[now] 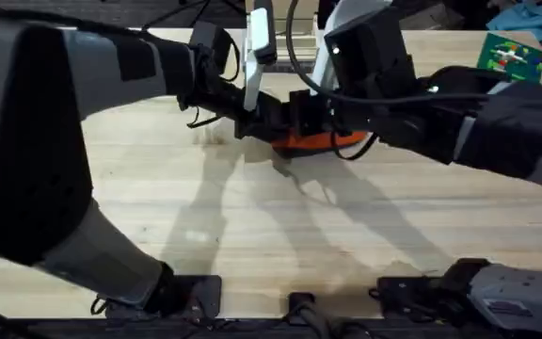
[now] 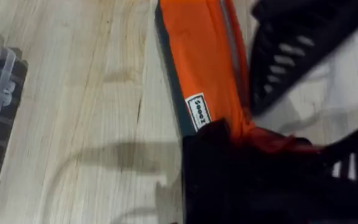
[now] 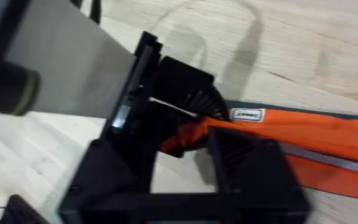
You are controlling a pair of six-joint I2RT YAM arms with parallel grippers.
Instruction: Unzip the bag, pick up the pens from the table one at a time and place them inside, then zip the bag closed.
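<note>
Pale wood desk [image 1: 252, 235], your two arms meet at orange bag [image 1: 320, 142]. Left fingers [image 2: 229, 155] pinching bag end; right fingers [image 3: 253, 155] beside zipper, grip state unclear.

We see both arms stretched far forward over the middle of the pale wooden tabletop, their wrists meeting there. The left arm rises large and dark from the lower left, grey forearm angling right. Its black two-finger left gripper [image 1: 269, 121] is clamped on one end of the small orange fabric pouch [image 1: 320, 141]. The right arm comes in from the right edge, elbow high. Its black right gripper [image 1: 332, 127] sits just beside; whether it grips the pouch too is unclear.
</note>
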